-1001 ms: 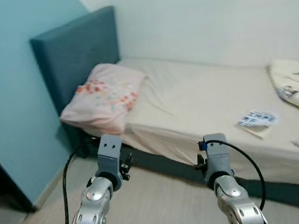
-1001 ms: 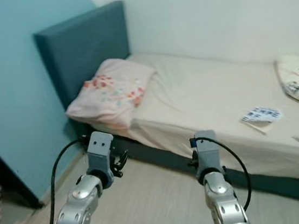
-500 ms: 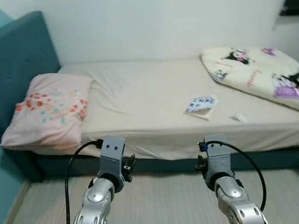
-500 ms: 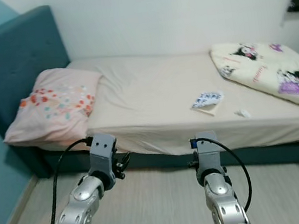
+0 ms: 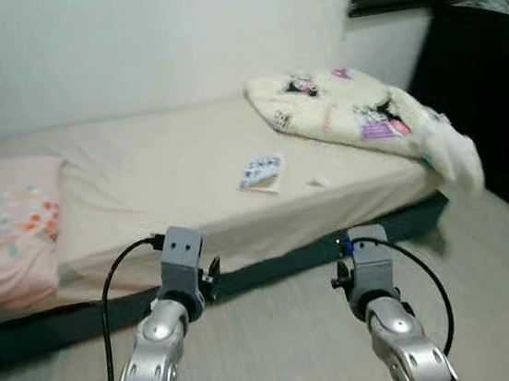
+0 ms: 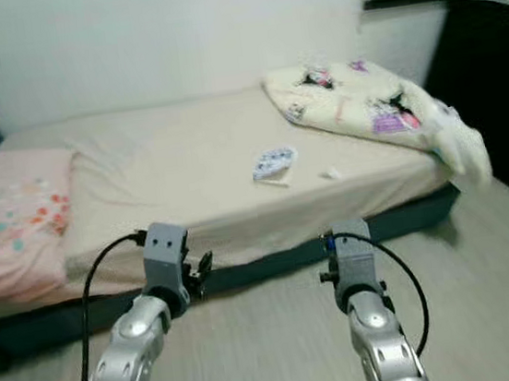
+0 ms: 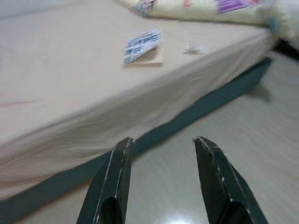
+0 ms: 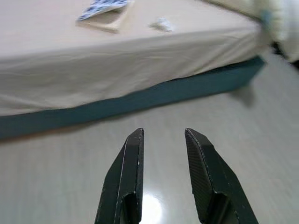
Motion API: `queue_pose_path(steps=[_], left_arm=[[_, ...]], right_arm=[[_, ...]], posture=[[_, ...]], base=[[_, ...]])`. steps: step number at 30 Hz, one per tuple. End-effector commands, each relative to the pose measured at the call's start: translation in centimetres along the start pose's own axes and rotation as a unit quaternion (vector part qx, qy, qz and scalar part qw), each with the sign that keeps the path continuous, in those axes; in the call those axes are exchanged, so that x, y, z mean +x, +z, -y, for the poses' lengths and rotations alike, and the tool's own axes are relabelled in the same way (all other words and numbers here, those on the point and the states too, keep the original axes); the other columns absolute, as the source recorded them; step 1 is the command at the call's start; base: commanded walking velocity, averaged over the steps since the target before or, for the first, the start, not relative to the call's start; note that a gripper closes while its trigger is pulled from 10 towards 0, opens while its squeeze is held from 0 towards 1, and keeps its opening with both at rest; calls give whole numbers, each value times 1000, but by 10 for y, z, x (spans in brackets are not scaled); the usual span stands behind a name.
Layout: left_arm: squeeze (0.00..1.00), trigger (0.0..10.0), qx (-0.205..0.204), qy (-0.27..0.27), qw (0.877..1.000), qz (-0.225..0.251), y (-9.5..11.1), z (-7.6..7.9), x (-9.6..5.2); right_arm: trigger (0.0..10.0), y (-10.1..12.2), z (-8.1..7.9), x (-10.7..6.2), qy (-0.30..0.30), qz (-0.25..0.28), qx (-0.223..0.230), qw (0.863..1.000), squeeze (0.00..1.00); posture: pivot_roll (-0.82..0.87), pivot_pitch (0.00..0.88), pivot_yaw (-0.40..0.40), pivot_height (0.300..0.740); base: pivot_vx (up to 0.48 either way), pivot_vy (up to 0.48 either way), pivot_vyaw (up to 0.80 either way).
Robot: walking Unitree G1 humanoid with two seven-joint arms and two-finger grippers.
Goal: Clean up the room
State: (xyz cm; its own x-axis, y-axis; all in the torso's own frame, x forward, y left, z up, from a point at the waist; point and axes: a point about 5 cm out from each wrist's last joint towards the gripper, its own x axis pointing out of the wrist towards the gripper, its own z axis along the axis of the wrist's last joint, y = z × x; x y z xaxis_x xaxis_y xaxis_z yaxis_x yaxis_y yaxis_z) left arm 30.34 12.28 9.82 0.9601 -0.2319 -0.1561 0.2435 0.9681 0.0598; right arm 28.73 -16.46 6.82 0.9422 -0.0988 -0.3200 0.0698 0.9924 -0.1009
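Both empty grippers, left (image 7: pixel 161 154) and right (image 8: pixel 163 144), hover over floor (image 8: pixel 261 140) beside bed edge (image 8: pixel 140 100)

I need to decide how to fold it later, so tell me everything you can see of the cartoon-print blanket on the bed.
The cream cartoon-print blanket looks soft and thick, like fleece, printed with small black-and-white cartoon figures and purple patches. It lies bunched in a loose, crumpled heap at the far right end of the beige-sheeted bed, opposite the pink floral pillow. One fluffy end droops over the mattress corner toward the floor, beside the dark cabinet. Nothing rests on it.
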Motion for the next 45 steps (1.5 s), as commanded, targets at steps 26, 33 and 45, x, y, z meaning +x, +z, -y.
queue_pose_path(steps=[26,33,45], left_arm=[[0,10000,-15,-39,999,20,3,9,-1],[0,10000,-15,-40,999,21,4,9,-1],[0,10000,-15,-41,999,19,4,9,-1]], right_arm=[[10000,1,-4,0,11,7,-24,1000,0],[10000,0,-4,0,10,7,-24,1000,0],[10000,-1,-4,0,7,6,-23,1000,0]], posture=[[-3,0,-37,740],[-2,0,-34,740],[0,0,-30,740]], base=[[262,0,-18],[351,0,0],[351,0,0]])
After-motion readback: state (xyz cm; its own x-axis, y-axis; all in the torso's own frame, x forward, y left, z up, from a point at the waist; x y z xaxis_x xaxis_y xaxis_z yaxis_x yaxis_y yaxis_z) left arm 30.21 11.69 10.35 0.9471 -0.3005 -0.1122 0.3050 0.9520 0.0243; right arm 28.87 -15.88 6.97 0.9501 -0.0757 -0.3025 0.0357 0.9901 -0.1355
